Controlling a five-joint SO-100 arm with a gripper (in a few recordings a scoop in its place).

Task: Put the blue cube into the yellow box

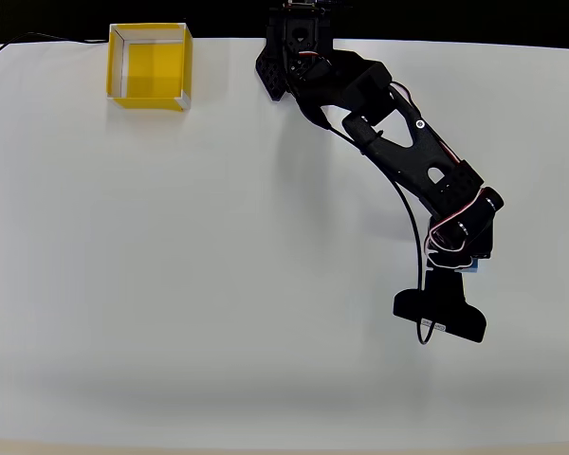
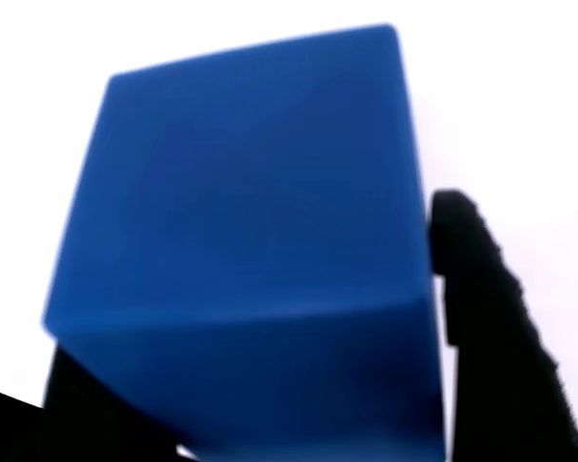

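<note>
The blue cube (image 2: 241, 221) looms large in the wrist view, held between the black fingers (image 2: 477, 289) of my gripper (image 2: 260, 298), which is shut on it. One finger presses its right side and the other sits at its lower left. From overhead only a sliver of the blue cube (image 1: 471, 268) peeks out under the wrist, at the right of the table, where my gripper (image 1: 467, 260) is mostly hidden by the arm. The yellow box (image 1: 150, 98) stands open-topped at the far left back corner, well away from the gripper.
The white table (image 1: 218, 284) stretches between the arm and the box. The arm's base (image 1: 299, 47) sits at the back edge, right of the box. A thin black cable (image 1: 38, 40) runs off the back left edge.
</note>
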